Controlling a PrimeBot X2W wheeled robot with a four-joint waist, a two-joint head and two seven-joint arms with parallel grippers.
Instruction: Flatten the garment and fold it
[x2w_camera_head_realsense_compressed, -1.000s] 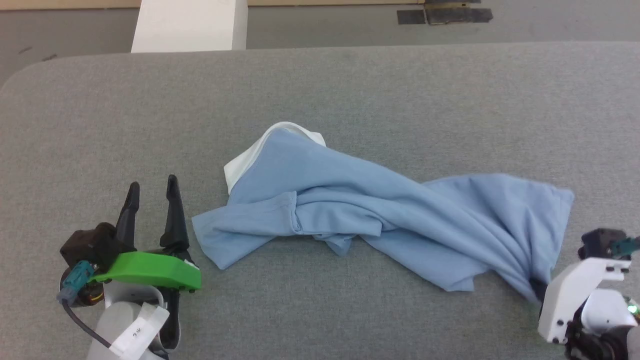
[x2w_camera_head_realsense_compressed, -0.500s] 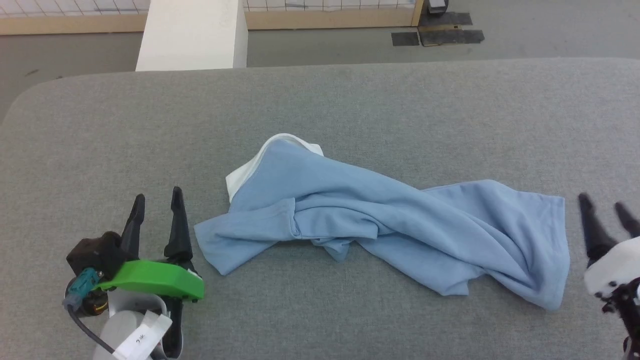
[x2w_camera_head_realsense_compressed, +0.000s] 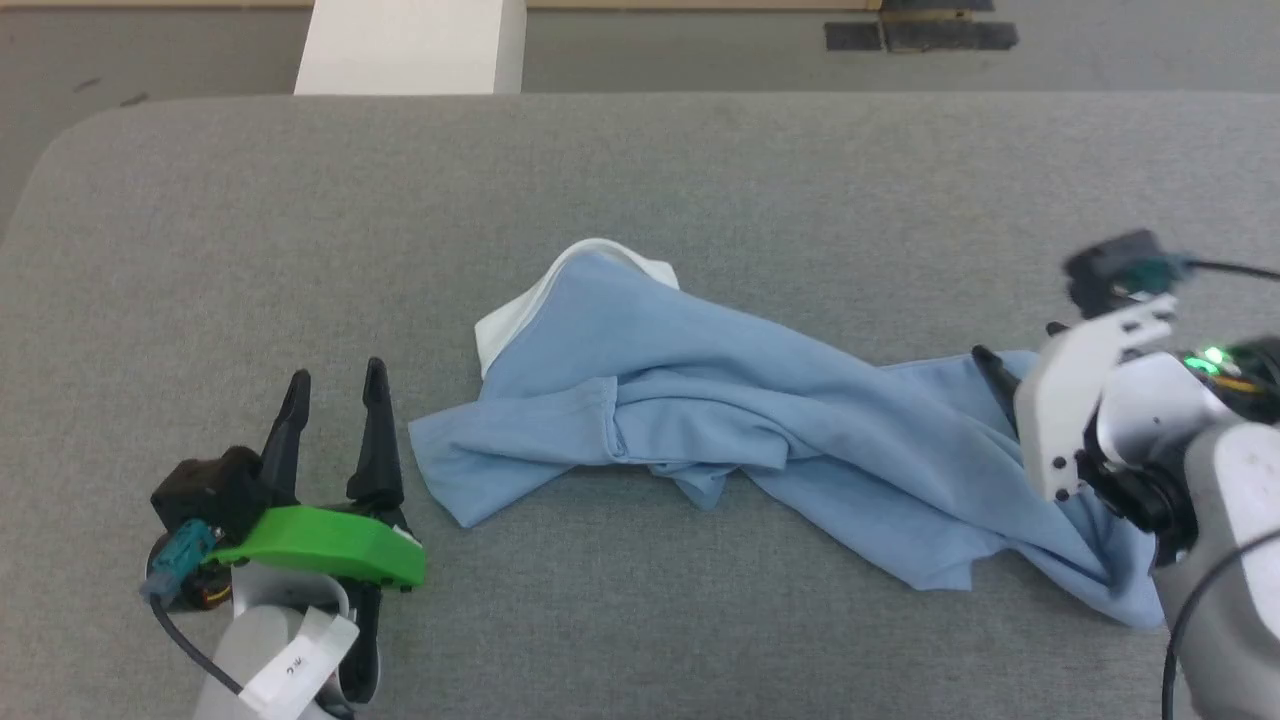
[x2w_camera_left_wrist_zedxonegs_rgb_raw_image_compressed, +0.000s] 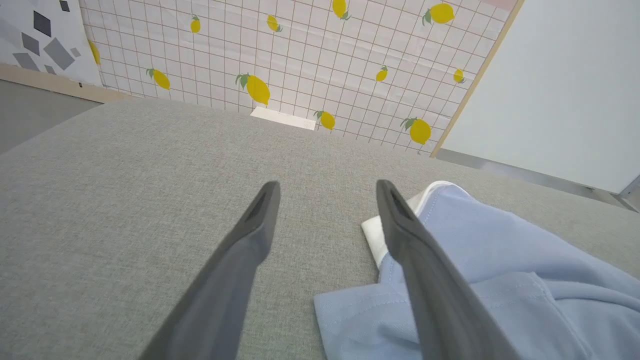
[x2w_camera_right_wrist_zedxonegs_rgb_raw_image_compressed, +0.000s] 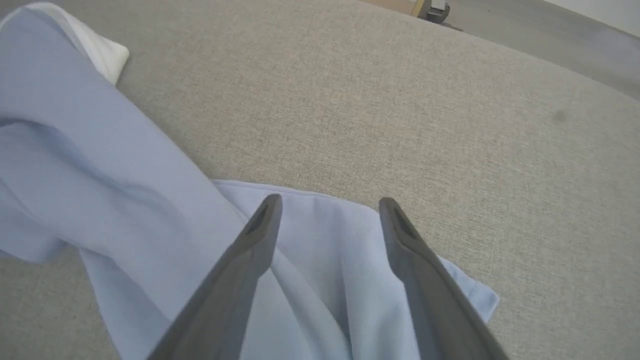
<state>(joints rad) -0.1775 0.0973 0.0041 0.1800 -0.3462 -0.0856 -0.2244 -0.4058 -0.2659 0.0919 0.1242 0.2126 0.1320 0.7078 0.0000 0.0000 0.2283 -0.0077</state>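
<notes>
1. Since the garment (x2w_camera_head_realsense_compressed: 760, 440) lies twisted and bunched mid-tabletop (x2w_camera_head_realsense_compressed: 700, 170), we judge this as the flatten step, with no fold started.
2. Its long axis runs left-right across our front. The white neck panel (x2w_camera_head_realsense_compressed: 520, 310) is at the far-left end, a sleeve (x2w_camera_head_realsense_compressed: 500, 465) points left, and the hem end is at the right.
3. Right gripper (x2w_camera_right_wrist_zedxonegs_rgb_raw_image_compressed: 330, 201): fingers spread, holding nothing, right over the hem end. In the wrist view the far hem edge sits just past the tips. We can't tell if the tips touch the cloth.
4. Left gripper (x2w_camera_head_realsense_compressed: 336, 372): fingers spread, empty, just beside the sleeve end and off the cloth. The garment lies to its right.
5. Key relation: each gripper sits at one end of the long axis. The right one is nearer, already above fabric.
6. Our call for the next move: pinch the hem corner on the right with the right gripper alone, then drag the garment right.
7. Risk: the soft knit is layered at the hem, so we may pinch two layers.
</notes>
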